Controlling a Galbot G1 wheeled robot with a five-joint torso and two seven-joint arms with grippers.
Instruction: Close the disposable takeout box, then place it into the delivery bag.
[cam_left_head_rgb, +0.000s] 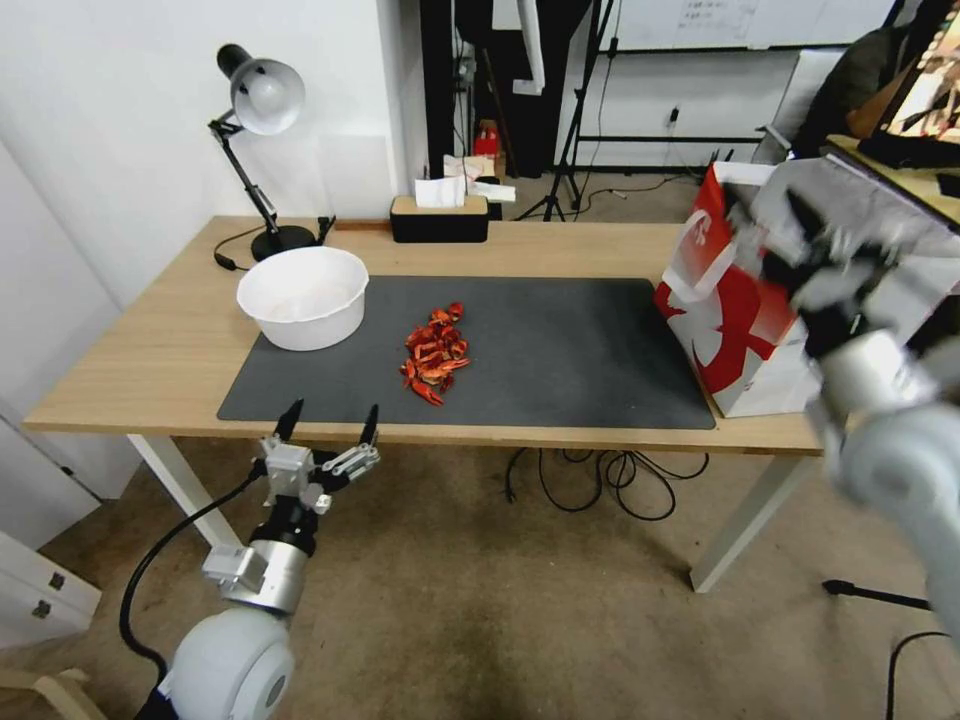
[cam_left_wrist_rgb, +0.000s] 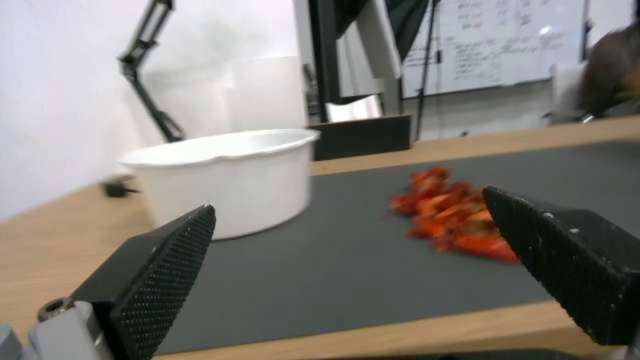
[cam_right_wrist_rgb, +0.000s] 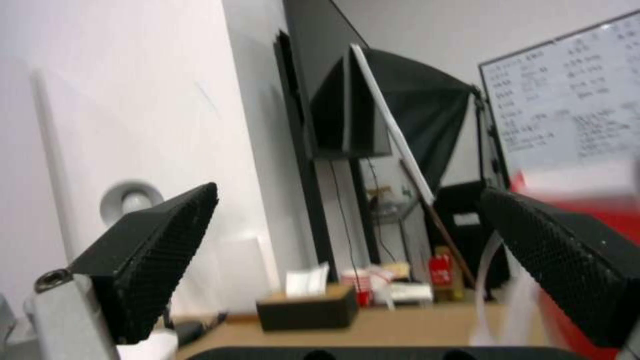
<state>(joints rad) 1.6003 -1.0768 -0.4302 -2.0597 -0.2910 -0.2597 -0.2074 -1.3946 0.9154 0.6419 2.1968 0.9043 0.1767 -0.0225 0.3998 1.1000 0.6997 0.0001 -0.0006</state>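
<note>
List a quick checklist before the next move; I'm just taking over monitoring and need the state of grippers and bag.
1. Left gripper open and empty, by the table's near edge: ok.
2. Right gripper open, raised beside the delivery bag: ok.
3. Delivery bag upright on the table: ok.
4. Bag's mouth open: cannot tell.
5. Mat free of clutter: not ok; white bowl and red pile sit on it.

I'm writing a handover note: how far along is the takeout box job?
Done: unclear, because the inside of the delivery bag is hidden, so I cannot tell whether the box is packed.
In hand: nothing. The right gripper is open and empty, raised by the bag's top. The left gripper is open, low before the table.
Left: unconfirmed. The mat carries a white bowl and red pieces.
</note>
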